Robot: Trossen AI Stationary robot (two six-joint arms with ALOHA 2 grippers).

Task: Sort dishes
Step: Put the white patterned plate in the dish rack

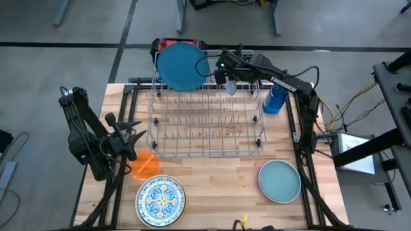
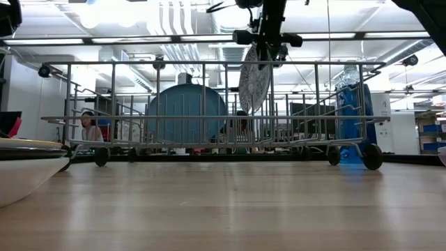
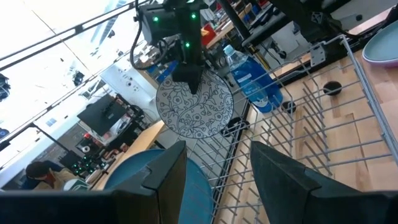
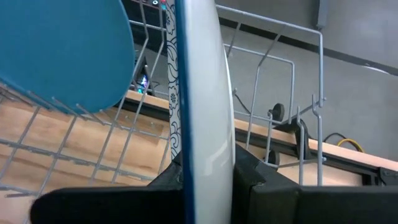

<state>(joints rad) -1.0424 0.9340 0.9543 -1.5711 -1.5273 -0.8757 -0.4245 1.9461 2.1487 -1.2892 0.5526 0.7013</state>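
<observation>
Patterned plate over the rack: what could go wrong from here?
The right gripper pinches the patterned plate only at its edge, so it may swing or slip. Coming down, it could catch the rack wires, or knock the blue plate standing in the rack beside it.

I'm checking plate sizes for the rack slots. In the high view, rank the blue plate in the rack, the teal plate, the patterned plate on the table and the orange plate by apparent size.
1. Blue plate, though it stands closer to the camera.
2. Patterned plate.
3. Teal plate.
4. Orange plate, clearly smallest.
</observation>
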